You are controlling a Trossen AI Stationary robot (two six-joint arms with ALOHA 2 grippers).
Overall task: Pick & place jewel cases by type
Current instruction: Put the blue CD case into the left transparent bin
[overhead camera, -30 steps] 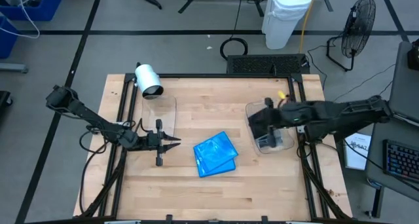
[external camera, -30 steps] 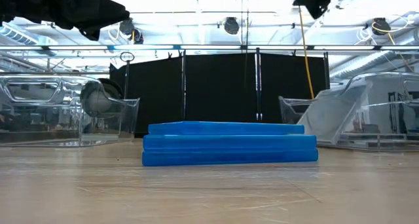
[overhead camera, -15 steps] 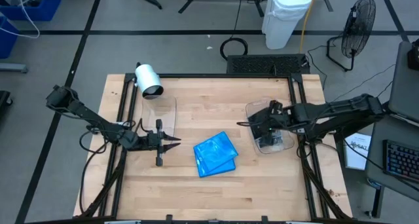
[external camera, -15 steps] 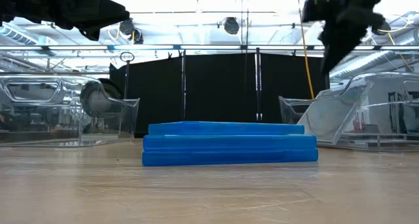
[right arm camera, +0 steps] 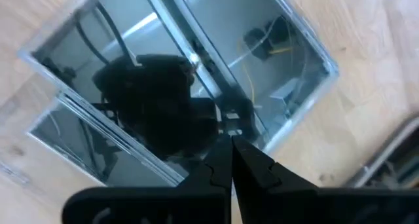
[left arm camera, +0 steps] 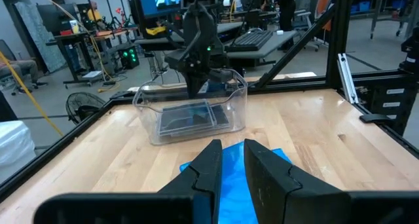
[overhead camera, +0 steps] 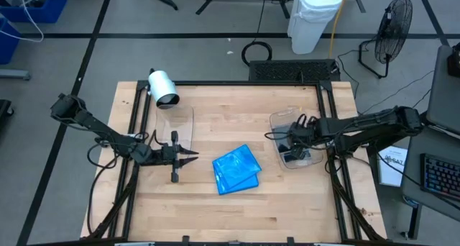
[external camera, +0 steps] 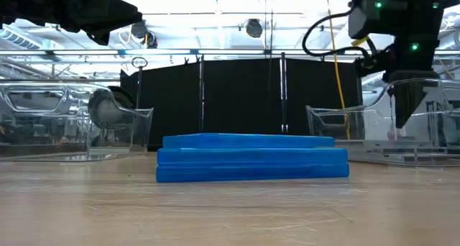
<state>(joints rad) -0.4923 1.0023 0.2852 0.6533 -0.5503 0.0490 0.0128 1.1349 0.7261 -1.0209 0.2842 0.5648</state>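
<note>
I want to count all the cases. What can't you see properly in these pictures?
- Dark cases in the right tub: high view, the right gripper covers them; count unclear.
- Blue cases: low view shows edges only; high view, stacked, so lower ones hide.
- Left tub: low view, glare hides any contents.

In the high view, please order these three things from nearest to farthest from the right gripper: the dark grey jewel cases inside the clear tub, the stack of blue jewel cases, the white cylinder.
1. Dark grey jewel cases inside the clear plastic tub, directly under the shut right gripper.
2. Stack of blue jewel cases, at the table's middle, toward the left arm.
3. White cylinder, at the far left corner.
</note>
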